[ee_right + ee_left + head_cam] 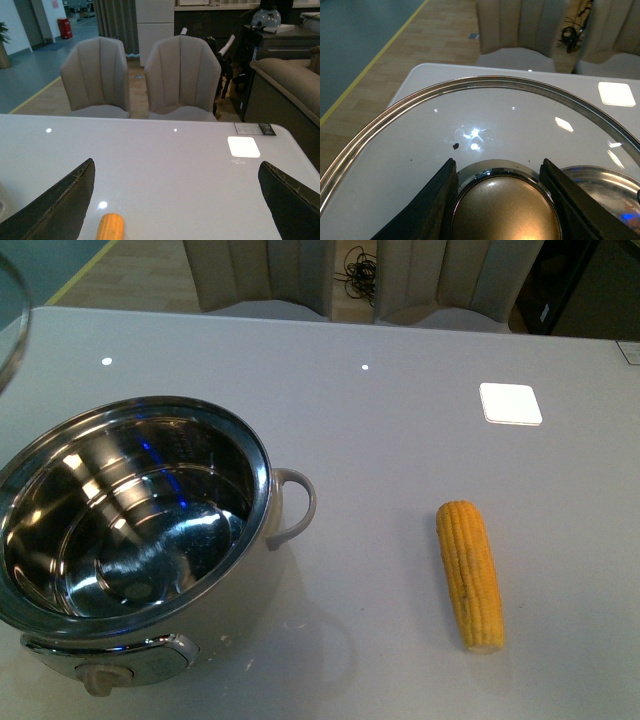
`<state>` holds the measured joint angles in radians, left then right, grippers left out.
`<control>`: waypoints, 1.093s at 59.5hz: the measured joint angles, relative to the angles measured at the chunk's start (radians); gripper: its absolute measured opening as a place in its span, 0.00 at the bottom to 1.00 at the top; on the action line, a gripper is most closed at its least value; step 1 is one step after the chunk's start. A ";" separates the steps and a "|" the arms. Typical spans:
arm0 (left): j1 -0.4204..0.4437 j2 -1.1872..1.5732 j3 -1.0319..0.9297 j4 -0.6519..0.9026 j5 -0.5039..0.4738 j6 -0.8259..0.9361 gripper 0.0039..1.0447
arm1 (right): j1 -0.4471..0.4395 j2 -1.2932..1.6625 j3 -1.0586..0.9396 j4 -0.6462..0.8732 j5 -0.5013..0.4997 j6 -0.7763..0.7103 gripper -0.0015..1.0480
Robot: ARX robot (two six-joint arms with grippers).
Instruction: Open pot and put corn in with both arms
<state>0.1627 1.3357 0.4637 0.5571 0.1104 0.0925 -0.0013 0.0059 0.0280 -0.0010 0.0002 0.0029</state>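
The lid knob point(506, 212) is being clamped by the left claw point(497, 172); the right claw point(176, 167) is being held wide open, seemingly over the corn point(470, 575) at the pot's point(262, 465) 3 o'clock.

pot point(262, 455) partly cropped, corn point(110, 228) wholly in frame

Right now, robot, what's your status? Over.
Left gripper shut on lid, pot open. Right gripper open, empty. Corn on table beside pot. Nothing between them.
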 joint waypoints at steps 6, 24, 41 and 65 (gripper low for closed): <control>0.133 0.010 -0.015 0.023 0.059 0.018 0.43 | 0.000 0.000 0.000 0.000 0.000 0.000 0.91; 0.443 0.251 -0.018 0.238 0.136 0.066 0.42 | 0.000 0.000 0.000 0.000 0.000 0.000 0.91; 0.500 0.546 -0.010 0.461 0.151 0.072 0.42 | 0.000 0.000 0.000 0.000 0.000 0.000 0.91; 0.470 0.914 0.185 0.601 0.133 0.072 0.42 | 0.000 0.000 0.000 0.000 0.000 0.000 0.91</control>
<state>0.6331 2.2498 0.6491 1.1584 0.2436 0.1650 -0.0013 0.0059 0.0280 -0.0010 0.0002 0.0029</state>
